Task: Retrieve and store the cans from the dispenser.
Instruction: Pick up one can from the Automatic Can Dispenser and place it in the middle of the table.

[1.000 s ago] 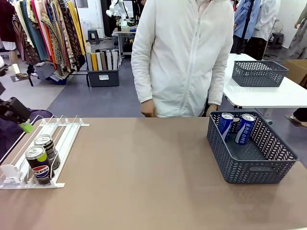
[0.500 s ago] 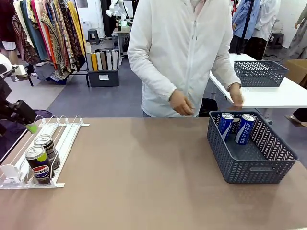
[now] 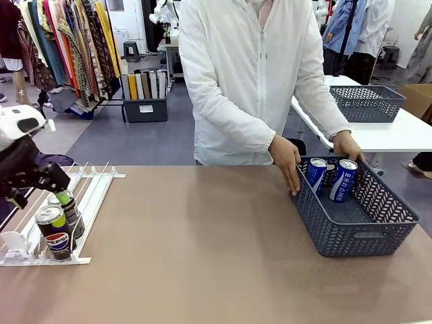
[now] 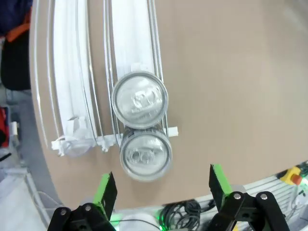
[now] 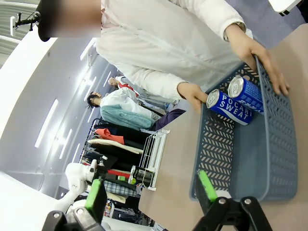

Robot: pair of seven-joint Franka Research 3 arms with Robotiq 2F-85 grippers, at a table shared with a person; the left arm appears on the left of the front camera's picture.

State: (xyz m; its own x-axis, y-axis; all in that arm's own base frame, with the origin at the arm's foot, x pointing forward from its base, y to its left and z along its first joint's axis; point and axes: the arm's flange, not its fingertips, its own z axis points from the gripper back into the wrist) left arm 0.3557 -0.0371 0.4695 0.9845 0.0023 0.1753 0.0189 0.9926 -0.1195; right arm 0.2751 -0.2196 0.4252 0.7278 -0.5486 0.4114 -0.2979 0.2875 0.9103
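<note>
The white dispenser (image 3: 94, 191) lies at the table's left edge with two dark cans at its front stop, one with a Pepsi logo (image 3: 54, 231) and one behind it (image 3: 69, 209). My left gripper (image 3: 59, 194) hangs open just above the rear can. From the left wrist I look straight down on both silver tops (image 4: 139, 99) (image 4: 146, 155) in one dispenser lane (image 4: 130, 38), with my open left gripper (image 4: 161, 187) above them. Two blue cans (image 3: 316, 175) (image 3: 343, 179) stand in the grey basket (image 3: 364, 239). My right gripper (image 5: 150, 192) is open and holds nothing.
A person in a white jacket stands at the far side with one hand (image 3: 287, 160) on the basket's left rim and the other hand (image 3: 347, 145) on its back rim. Bare brown tabletop (image 3: 202, 243) spans the middle. A second mesh basket (image 3: 364, 102) sits on a white table behind.
My left gripper has moved right and down from the table's edge to over the dispenser's cans. The person leaned in and put both hands on the basket.
</note>
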